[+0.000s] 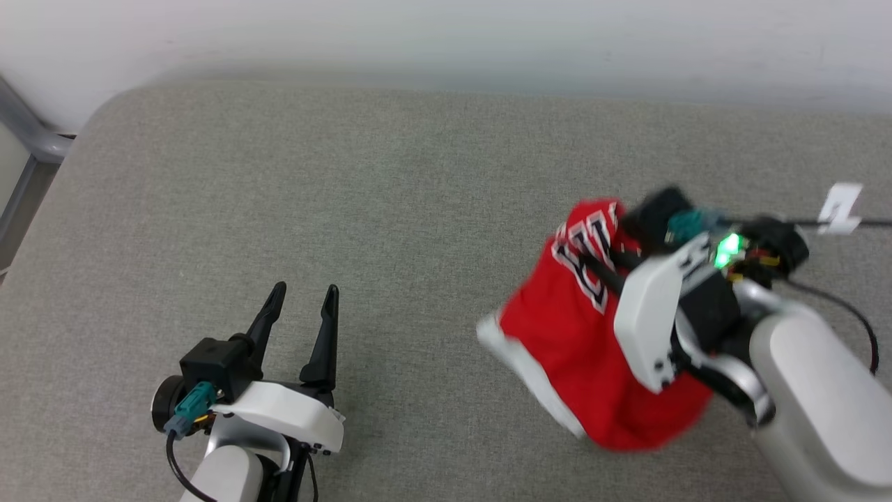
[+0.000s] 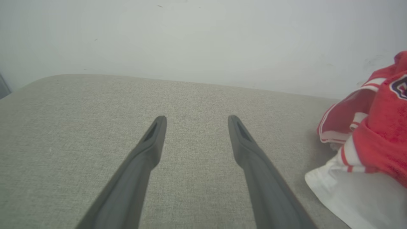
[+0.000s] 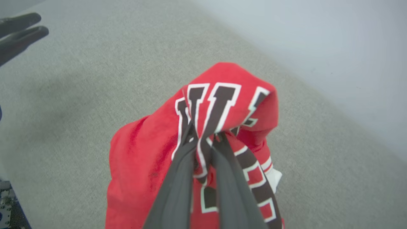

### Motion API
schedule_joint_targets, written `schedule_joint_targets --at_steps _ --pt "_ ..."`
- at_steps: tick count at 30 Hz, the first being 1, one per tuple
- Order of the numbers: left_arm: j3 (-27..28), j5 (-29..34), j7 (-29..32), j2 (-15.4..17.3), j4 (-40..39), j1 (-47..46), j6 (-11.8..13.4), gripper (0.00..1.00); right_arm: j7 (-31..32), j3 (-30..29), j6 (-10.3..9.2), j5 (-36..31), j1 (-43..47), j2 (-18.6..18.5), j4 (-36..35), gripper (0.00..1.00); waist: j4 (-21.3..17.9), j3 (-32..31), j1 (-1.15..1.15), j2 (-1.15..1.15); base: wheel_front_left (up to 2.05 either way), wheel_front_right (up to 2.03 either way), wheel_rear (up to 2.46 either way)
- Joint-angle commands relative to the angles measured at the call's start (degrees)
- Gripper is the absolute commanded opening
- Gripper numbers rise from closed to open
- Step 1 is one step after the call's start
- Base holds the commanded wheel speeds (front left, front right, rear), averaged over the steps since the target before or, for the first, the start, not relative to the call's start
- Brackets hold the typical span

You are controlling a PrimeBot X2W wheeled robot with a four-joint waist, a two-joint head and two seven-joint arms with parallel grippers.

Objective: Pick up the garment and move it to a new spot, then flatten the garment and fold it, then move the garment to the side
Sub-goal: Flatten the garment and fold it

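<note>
The garment (image 1: 564, 328) is a red jersey with black, white-outlined letters and a white sleeve, bunched up at the right of the grey surface. My right gripper (image 1: 589, 261) is shut on a fold of its lettered front, and the cloth drapes down from the pinch (image 3: 205, 135). In the right wrist view the garment (image 3: 143, 159) hangs around both fingers. The left wrist view shows the garment (image 2: 381, 136) at the right edge, its white sleeve low against the surface. My left gripper (image 1: 304, 291) stands open at the lower left, well apart from it, nothing between its fingers (image 2: 197, 119).
A grey fabric surface (image 1: 348, 181) spreads under both arms, with a rounded far-left corner and a white wall behind. A grey metal frame (image 1: 28, 139) stands past the left edge. A black cable with a white tag (image 1: 840, 206) runs beside my right wrist.
</note>
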Motion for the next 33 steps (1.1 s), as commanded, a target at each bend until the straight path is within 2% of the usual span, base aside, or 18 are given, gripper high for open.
schedule_joint_targets --at_steps 1,7,12,13,14,15,16,24,29,33 --pt "0.09 0.25 -0.14 -0.18 0.04 -0.86 -0.22 1.00 -2.13 -1.38 -0.06 0.47 -2.76 1.60 1.49 0.00 -0.03 0.31 0.00 0.00 0.00 0.00 0.00" --pt "-0.24 0.37 -0.14 -0.62 0.10 -1.80 -0.77 1.00 -8.77 -8.15 -0.06 0.84 -7.62 5.20 12.07 0.00 0.75 2.71 0.00 0.00 0.00 0.00 0.00" --pt "-0.05 0.46 -0.14 -1.02 0.57 -2.38 -1.02 1.00 -12.47 -12.25 -0.05 0.97 -6.91 5.72 23.21 0.00 1.43 4.35 0.00 0.00 0.00 0.00 0.00" --pt "0.04 0.54 -0.14 -1.14 0.58 -2.53 -1.12 1.00 -13.52 -13.20 -0.05 1.07 -6.54 5.87 25.26 0.09 1.47 4.55 0.00 0.00 0.00 0.00 0.00" --pt "0.11 0.60 -0.14 -1.23 0.66 -2.55 -1.21 1.00 -14.48 -14.01 -0.05 1.17 -6.10 5.98 27.19 0.33 1.50 4.68 0.00 0.00 0.00 0.00 0.00" --pt "0.19 0.67 -0.14 -1.28 0.72 -2.51 -1.30 1.00 -15.56 -14.68 -0.05 1.28 -5.75 6.12 28.60 0.75 1.52 4.80 0.00 0.00 0.00 0.00 0.00" --pt "0.31 0.74 -0.14 -1.31 0.82 -2.49 -1.37 1.00 -16.74 -15.54 -0.05 1.87 -5.43 6.60 29.79 1.00 1.47 4.87 0.00 0.00 0.00 0.00 0.00" --pt "1.16 1.04 -0.14 -0.95 1.60 -1.94 -1.29 1.00 -28.82 -18.68 -0.05 2.02 -2.87 7.84 32.45 1.00 0.00 3.46 0.00 0.00 0.00 0.00 0.00" --pt "1.19 1.28 -0.14 -0.76 2.28 -0.83 -1.00 1.00 -37.81 -20.90 -0.05 -0.95 0.54 8.31 30.23 1.00 -1.14 0.67 0.00 0.00 0.00 0.00 0.00" --pt "1.02 1.19 -0.01 -0.47 2.70 0.18 -0.87 1.00 -42.29 -22.82 -0.05 -3.52 4.11 8.99 26.65 1.00 -1.75 -1.54 0.00 0.00 0.00 0.00 0.00"
